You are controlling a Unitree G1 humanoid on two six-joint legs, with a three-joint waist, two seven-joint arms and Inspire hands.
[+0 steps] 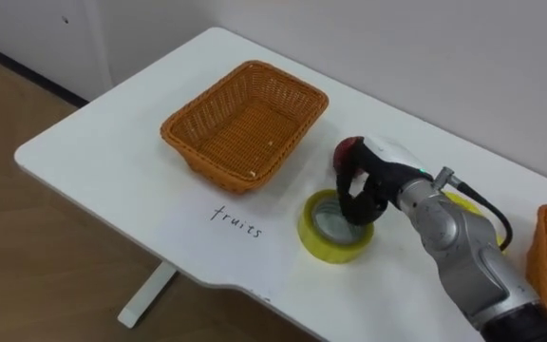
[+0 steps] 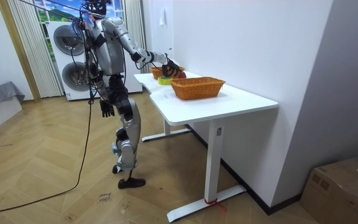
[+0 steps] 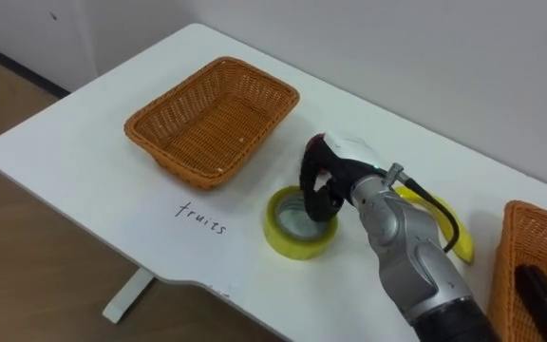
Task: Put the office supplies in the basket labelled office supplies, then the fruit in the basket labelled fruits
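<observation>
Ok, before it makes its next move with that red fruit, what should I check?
1. Right hand gripping the fruit: not yet, its fingers are still closing.
2. Fruit off the table: cannot tell.
3. Fingers clear of the tape: cannot tell, they hang over its ring.
4. Left basket ready: ok, nothing in it, and "fruits" is written on the table in front.
5. Left hand out of the way: ok, it hangs by the robot's side.
</observation>
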